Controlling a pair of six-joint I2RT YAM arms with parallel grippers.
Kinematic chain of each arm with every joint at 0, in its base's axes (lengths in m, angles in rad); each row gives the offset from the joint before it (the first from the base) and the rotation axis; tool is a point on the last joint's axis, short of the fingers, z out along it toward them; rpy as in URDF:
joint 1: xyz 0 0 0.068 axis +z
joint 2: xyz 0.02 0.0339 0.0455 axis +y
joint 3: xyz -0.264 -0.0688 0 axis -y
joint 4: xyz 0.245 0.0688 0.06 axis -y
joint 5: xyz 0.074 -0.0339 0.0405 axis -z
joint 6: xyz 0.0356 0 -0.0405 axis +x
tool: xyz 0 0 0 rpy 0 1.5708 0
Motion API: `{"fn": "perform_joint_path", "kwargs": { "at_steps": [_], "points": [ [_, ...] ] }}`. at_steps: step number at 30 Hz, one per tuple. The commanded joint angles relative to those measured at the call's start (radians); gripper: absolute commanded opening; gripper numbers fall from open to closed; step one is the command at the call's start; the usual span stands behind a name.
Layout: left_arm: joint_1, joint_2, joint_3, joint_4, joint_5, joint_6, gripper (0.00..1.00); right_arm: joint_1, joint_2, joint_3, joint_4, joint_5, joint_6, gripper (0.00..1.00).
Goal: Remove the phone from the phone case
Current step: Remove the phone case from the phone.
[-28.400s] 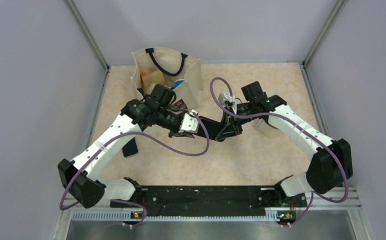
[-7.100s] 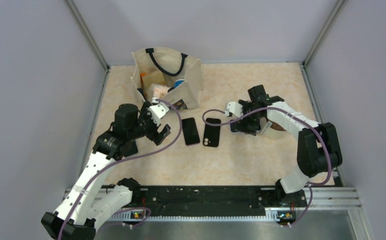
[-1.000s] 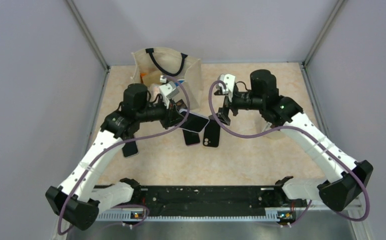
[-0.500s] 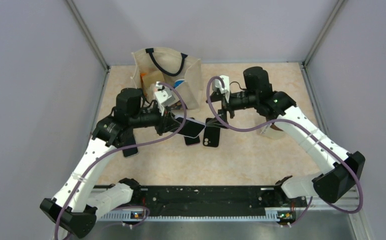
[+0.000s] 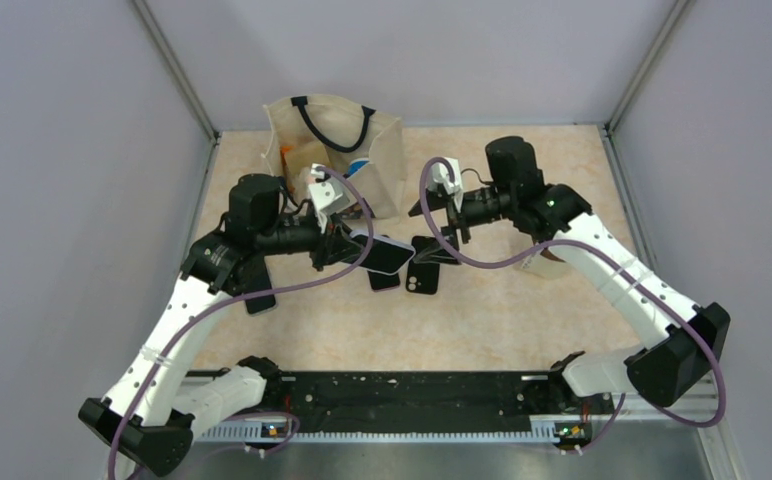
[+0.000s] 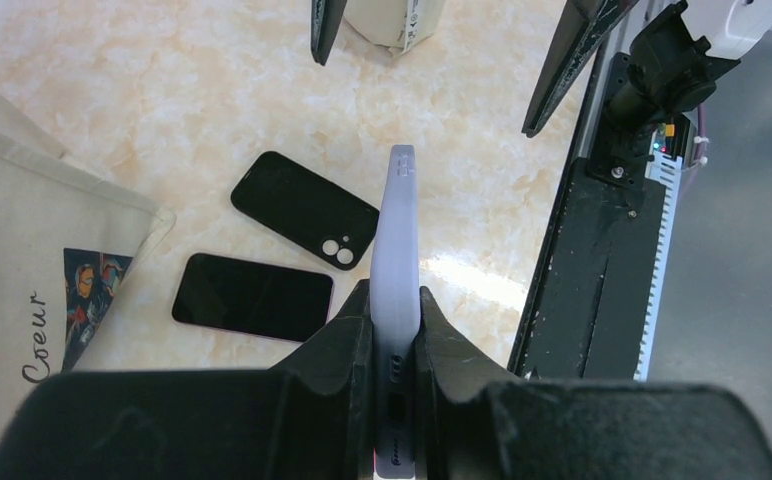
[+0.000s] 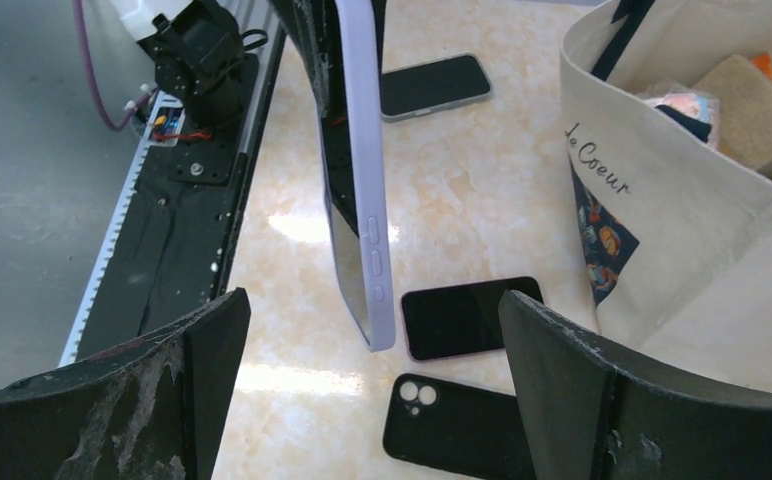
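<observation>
From above and behind, we look down on the whole table (image 5: 522, 310). The two wrist cameras sit raised and near, facing each other. All three views share the lilac case (image 6: 399, 230) between them and the bag (image 5: 387, 175).

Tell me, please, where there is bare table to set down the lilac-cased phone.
Bare: the near table strip between the screen-up phone, the black camera-backed piece and the base rail; also the far right corner beyond the right arm. Crowded: before the tote bag, around the held phone.
</observation>
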Motion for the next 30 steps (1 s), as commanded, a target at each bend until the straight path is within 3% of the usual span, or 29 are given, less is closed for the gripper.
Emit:
{"fn": "perform_joint_path", "kwargs": {
  "at_steps": [1, 10, 19, 25, 27, 28, 30],
  "points": [
    [0.004, -0.013, 0.055, 0.088, 0.072, 0.038, 0.0, -0.004, -0.032, -0.024, -0.015, -0.078, -0.042, 0.94],
    [0.004, 0.003, 0.059, 0.102, 0.178, 0.057, 0.0, -0.005, 0.048, -0.042, 0.016, -0.146, 0.003, 0.89],
    [0.003, 0.026, 0.032, 0.204, 0.169, -0.029, 0.0, -0.002, 0.139, -0.056, 0.145, -0.24, 0.155, 0.71],
    [0.003, 0.032, 0.007, 0.265, 0.131, -0.062, 0.0, 0.014, 0.161, -0.066, 0.164, -0.262, 0.182, 0.47],
    [0.002, 0.034, -0.006, 0.285, 0.122, -0.077, 0.0, 0.018, 0.165, -0.072, 0.162, -0.267, 0.177, 0.25],
    [0.002, 0.034, -0.012, 0.294, 0.119, -0.083, 0.0, 0.018, 0.163, -0.074, 0.163, -0.264, 0.174, 0.04],
    [0.002, 0.036, -0.021, 0.305, 0.117, -0.093, 0.0, 0.019, 0.158, -0.079, 0.162, -0.247, 0.166, 0.0]
  ]
}}
